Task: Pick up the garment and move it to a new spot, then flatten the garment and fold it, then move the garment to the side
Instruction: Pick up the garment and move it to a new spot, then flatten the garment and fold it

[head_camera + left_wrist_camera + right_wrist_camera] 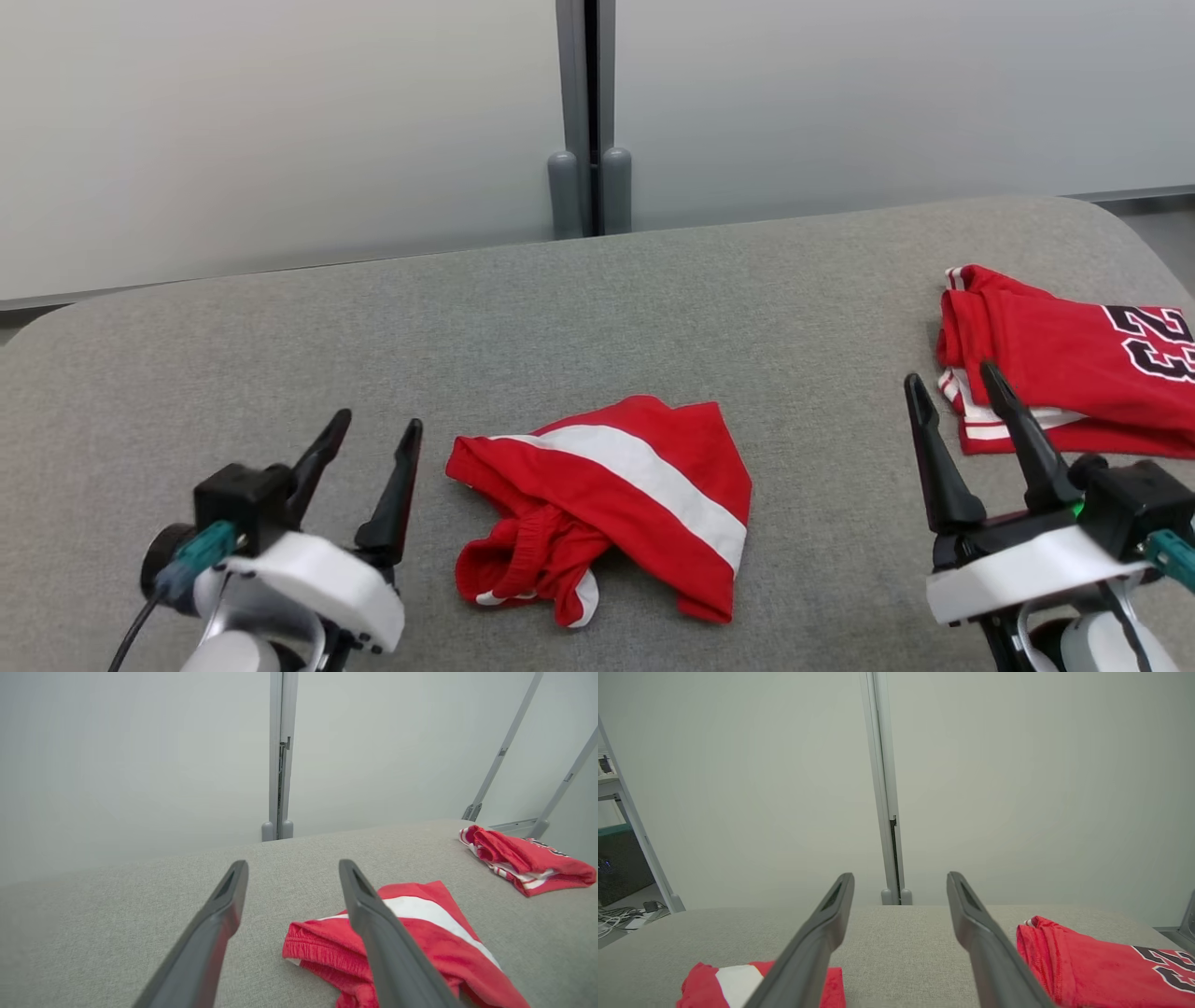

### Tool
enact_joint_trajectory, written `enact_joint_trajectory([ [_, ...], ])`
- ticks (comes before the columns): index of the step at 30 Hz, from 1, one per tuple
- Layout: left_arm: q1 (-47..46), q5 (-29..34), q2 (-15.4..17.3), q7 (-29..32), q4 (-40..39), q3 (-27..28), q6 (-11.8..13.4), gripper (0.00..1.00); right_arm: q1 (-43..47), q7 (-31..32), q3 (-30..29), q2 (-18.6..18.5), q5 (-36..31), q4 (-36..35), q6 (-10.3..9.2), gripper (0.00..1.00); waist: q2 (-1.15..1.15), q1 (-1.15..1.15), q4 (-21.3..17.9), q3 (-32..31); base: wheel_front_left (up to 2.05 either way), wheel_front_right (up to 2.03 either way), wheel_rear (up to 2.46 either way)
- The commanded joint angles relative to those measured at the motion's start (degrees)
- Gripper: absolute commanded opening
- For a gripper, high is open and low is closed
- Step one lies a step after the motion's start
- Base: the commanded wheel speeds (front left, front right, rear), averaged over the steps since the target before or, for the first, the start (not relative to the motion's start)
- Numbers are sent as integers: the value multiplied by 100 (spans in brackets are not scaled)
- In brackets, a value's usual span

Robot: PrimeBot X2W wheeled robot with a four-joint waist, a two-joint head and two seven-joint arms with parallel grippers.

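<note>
Pale frosted wall panels point(280, 121), split by a grey upright post point(588, 112), close off the far side. In front of them spreads a wide grey woven-fabric padded surface point(597, 308) with rounded far corners.

At its far right lies a folded red jersey with black-and-white numerals point(1055, 364), its white-trimmed edges turned toward the middle of the surface.

Near the front centre lies the task's piece, a crumpled red fabric garment with a broad white stripe point(644, 495). It is loosely bunched and rests on the surface, well apart from the jersey. The left wrist view shows a gathered elastic hem at the end nearest the robot's left arm.

The left gripper point(377, 426) stands just beside that end of the garment. Its two long dark fingers are spread wide, with nothing between them and clear of the cloth.

The right gripper point(951, 376) is at the lower right, its fingers parted just as far and empty. From the head camera only its right fingertip overlaps the jersey's left edge. The right wrist view places the jersey off to the right of the fingers, not between them.
</note>
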Motion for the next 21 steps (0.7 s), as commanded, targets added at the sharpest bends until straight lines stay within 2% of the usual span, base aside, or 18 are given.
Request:
enact_joint_trajectory([
  [1,155,16,45,-141,-134,73,78,100,122,-36,-19,-30,16,26,4,100,0,0,54,-29,0,0,0],
  [9,1101,176,52,-1135,-611,498,600,100,557,-174,-77,64,117,237,4,100,0,0,180,-74,0,0,0],
  [13,1451,149,-129,-1379,-691,658,787,100,720,-269,-111,142,152,237,4,100,0,0,170,-76,0,0,0],
  [16,1580,153,-220,-1446,-713,651,756,100,764,-309,-94,147,147,262,4,100,0,0,175,-60,0,0,0],
  [21,1511,171,-193,-1465,-719,677,726,100,698,-310,-59,103,167,285,4,100,0,0,180,-70,0,0,0],
])
